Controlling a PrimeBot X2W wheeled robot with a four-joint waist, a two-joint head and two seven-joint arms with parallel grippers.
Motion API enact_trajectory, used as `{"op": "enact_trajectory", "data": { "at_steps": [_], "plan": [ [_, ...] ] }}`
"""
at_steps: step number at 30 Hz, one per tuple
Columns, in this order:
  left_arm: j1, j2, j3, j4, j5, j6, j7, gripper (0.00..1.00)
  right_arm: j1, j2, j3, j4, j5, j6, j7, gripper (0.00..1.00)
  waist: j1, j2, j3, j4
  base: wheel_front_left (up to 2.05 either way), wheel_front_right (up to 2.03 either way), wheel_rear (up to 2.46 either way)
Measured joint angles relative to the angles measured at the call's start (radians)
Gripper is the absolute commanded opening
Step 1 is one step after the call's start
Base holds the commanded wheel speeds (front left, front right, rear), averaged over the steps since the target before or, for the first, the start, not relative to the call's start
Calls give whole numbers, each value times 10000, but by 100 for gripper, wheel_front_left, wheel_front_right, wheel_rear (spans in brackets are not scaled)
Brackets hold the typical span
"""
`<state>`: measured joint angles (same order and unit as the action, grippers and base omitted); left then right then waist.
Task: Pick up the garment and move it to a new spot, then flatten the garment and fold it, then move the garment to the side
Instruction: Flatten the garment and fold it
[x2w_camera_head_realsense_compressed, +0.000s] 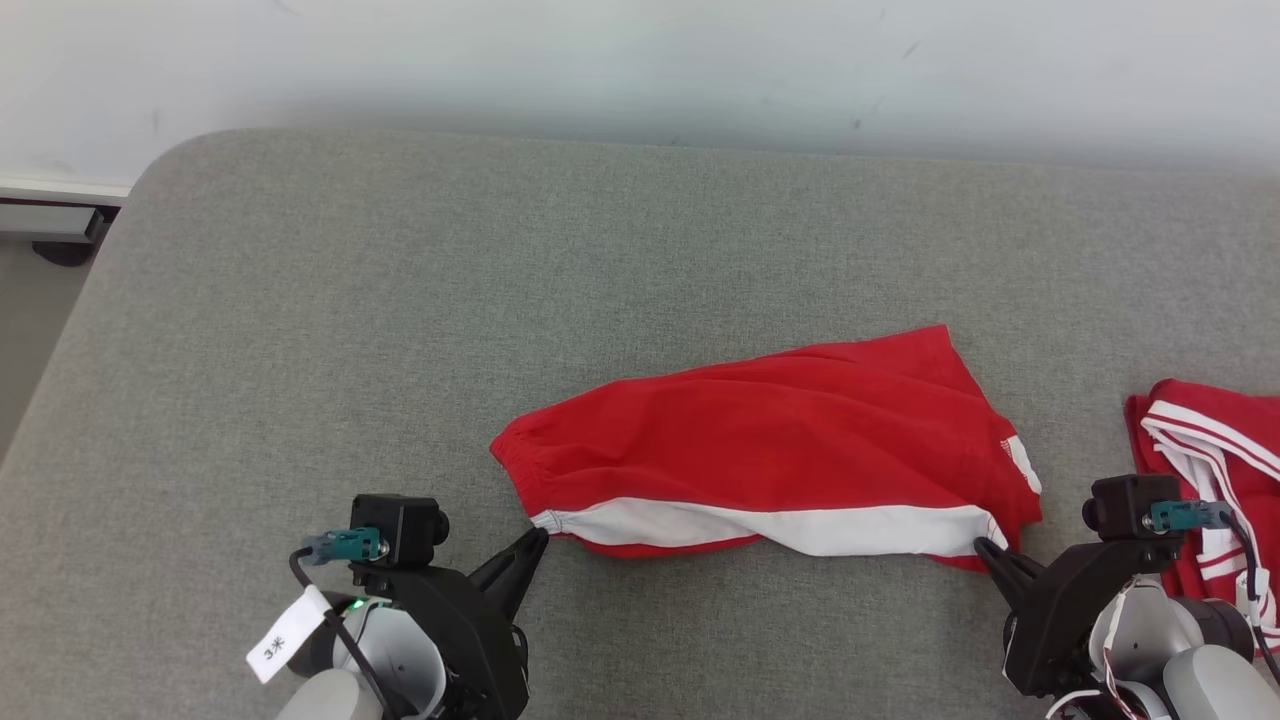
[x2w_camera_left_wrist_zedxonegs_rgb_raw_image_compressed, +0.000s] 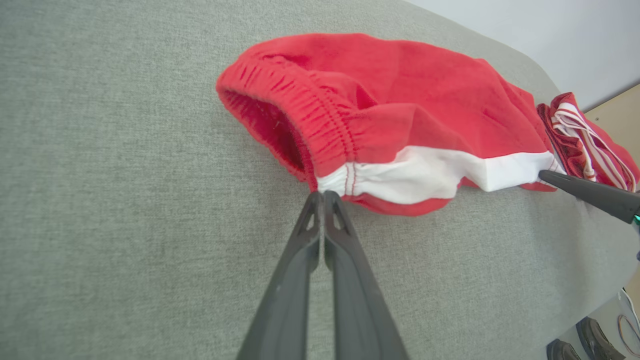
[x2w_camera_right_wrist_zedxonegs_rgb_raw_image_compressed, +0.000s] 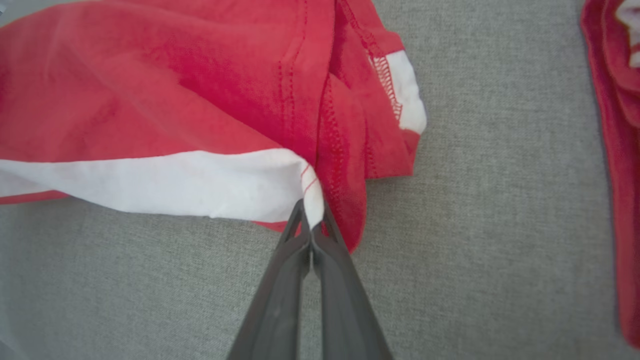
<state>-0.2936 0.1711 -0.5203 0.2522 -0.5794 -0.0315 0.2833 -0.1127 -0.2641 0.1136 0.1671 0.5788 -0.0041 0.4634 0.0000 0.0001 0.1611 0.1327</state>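
The garment (x2w_camera_head_realsense_compressed: 780, 440) is a pair of red shorts with a white side stripe, lying folded lengthwise on the grey table. My left gripper (x2w_camera_head_realsense_compressed: 540, 538) is shut on the waistband corner at the stripe's left end; in the left wrist view its tips (x2w_camera_left_wrist_zedxonegs_rgb_raw_image_compressed: 322, 196) pinch the white edge of the garment (x2w_camera_left_wrist_zedxonegs_rgb_raw_image_compressed: 400, 115). My right gripper (x2w_camera_head_realsense_compressed: 985, 548) is shut on the hem corner at the stripe's right end, and in the right wrist view the white cloth of the garment (x2w_camera_right_wrist_zedxonegs_rgb_raw_image_compressed: 165, 100) sits between its tips (x2w_camera_right_wrist_zedxonegs_rgb_raw_image_compressed: 312, 210).
Another red cloth with white stripes (x2w_camera_head_realsense_compressed: 1215, 450) lies bunched at the table's right edge, close to my right arm. The grey table (x2w_camera_head_realsense_compressed: 500, 280) stretches wide to the left and back. A pale wall (x2w_camera_head_realsense_compressed: 640, 60) stands behind it.
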Motion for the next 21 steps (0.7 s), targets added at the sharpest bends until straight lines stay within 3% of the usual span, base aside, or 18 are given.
{"op": "enact_trajectory", "data": {
  "at_steps": [21],
  "plan": [
    [247,242,497,-656,-188,-213,-842,0,23,-44,-497,-522,207,113,-606,0,0,0,-315,61,0,0,0]
  ]
}}
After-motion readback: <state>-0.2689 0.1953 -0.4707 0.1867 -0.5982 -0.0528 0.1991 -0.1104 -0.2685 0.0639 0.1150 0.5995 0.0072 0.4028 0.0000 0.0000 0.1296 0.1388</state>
